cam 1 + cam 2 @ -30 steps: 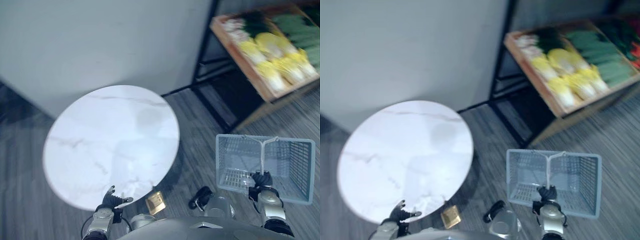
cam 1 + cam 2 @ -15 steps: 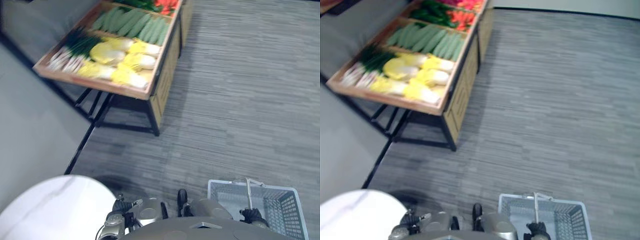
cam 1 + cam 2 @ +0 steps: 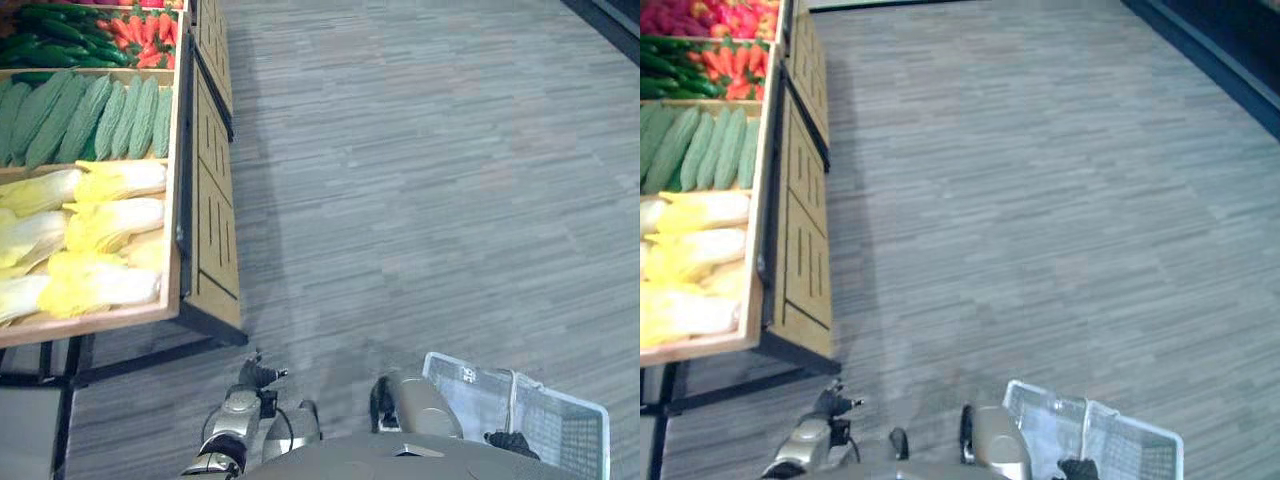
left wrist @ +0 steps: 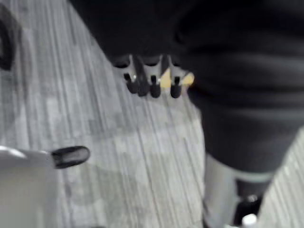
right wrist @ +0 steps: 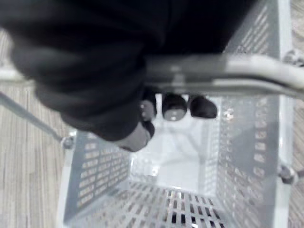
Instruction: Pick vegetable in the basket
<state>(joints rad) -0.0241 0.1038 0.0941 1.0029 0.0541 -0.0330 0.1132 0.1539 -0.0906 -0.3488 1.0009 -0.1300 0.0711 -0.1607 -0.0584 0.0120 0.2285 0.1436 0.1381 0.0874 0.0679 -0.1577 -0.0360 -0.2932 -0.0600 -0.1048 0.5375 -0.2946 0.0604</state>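
Now our view has swung round. A second ago the wooden vegetable stand [image 3: 205,200] sat in the upper right corner of the frame; it now runs down the left edge and looks nearer. We read that as the head camera turning with the body, not as the stand moving.

On the stand, from the lower left upward, lie pale yellow cabbages [image 3: 105,222], then ridged green gourds [image 3: 95,115], then carrots [image 3: 145,28] at the top left corner. Grey striped floor [image 3: 430,170] covers the middle and right of the frame.

As before, the grey mesh basket [image 3: 565,425] hangs at the lower right. Seen from the wrist, our right hand [image 5: 173,105] has its fingers curled round the basket's handle [image 5: 223,71], and the inside of the basket is empty. Our left hand [image 3: 255,376] shows at the bottom, left of centre, just below the stand's near corner. Its fingers are straight and apart from the thumb, and it holds nothing.

Every vegetable is still on the stand and none is in the basket, so we judge the picking has not begun. The turn has brought the stand to our free left hand's side, but it still seems out of reach. We probably need to step closer before reaching for a cabbage.
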